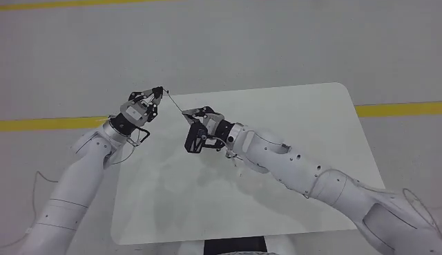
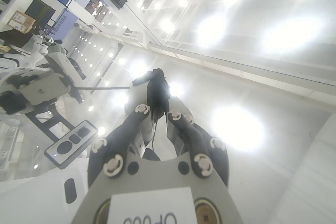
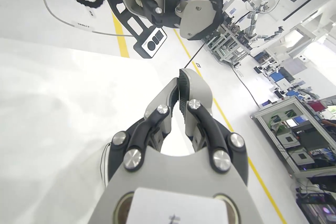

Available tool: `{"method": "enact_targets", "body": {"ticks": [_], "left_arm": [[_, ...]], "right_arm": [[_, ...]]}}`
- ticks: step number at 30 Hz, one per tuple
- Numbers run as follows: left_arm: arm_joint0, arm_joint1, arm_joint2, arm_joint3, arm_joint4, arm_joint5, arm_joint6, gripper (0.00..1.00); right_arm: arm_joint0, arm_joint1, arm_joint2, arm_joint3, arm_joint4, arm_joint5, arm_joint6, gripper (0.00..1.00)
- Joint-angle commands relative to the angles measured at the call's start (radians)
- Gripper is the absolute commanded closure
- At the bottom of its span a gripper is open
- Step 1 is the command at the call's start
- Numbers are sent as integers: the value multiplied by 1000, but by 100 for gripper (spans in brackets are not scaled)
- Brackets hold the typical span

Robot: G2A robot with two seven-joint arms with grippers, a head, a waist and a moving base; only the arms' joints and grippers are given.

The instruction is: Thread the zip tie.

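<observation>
A thin black zip tie stretches taut between my two grippers above the table's far left corner. My left gripper is shut on one end of it, just beyond the table's far edge. In the left wrist view the tie runs from the left gripper across to the other arm. My right gripper is shut on the opposite end, over the table. In the right wrist view the tie leads from the right gripper up to the left gripper.
The white table has a rounded far right corner, and nothing lies on it. Yellow floor lines run past it on both sides. A thin loose wire hangs under the right arm's wrist.
</observation>
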Motion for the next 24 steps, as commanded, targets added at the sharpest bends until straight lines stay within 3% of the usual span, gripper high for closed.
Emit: {"method": "enact_targets", "body": {"ticks": [1,4,6,11,12,13,15,24], "left_arm": [[0,0,0,0,0,0,0,100],[0,0,0,0,0,0,0,100],[0,0,0,0,0,0,0,100],[0,0,0,0,0,0,0,100],[0,0,0,0,0,0,0,100],[0,0,0,0,0,0,0,100],[0,0,0,0,0,0,0,100],[0,0,0,0,0,0,0,100]], "right_arm": [[-16,2,15,4,0,7,15,100],[-45,9,50,11,2,5,33,100],[-69,14,84,16,26,4,48,69],[-112,30,174,8,88,-20,73,41],[-128,33,201,0,130,-23,70,16],[-139,35,224,-6,172,-24,64,0],[-154,37,258,-19,235,-33,56,0],[-163,36,271,-25,250,-30,49,0]]}}
